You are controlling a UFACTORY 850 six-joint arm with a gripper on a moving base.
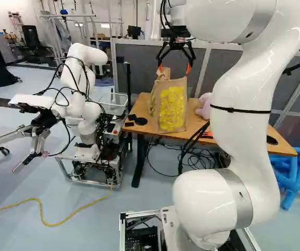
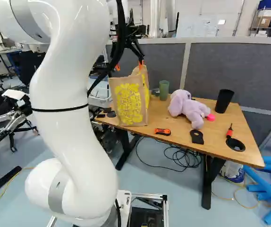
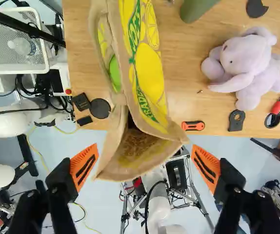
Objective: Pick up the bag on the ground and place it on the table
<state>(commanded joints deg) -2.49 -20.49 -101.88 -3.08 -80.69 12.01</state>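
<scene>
Currently upright: brown paper bag with yellow print [image 1: 172, 107], mouth toward the black two-fingered gripper with orange pads [image 3: 144, 157].
The bag stands at the near edge of the brown wooden table [image 2: 213, 142]; its long axis runs vertically, roughly parallel to the gripper's downward approach line. The body lies below the gripper; the open mouth points up between the fingers. The gripper is set wide, with visible clearance at both sides of the paper, and holds nothing. The white arm [image 2: 69, 109] supports it from above. Placement appears complete. The next move calls for retraction straight up, along the bag's long axis; sideways drift could snag the mouth and tip the bag over the table edge.
</scene>
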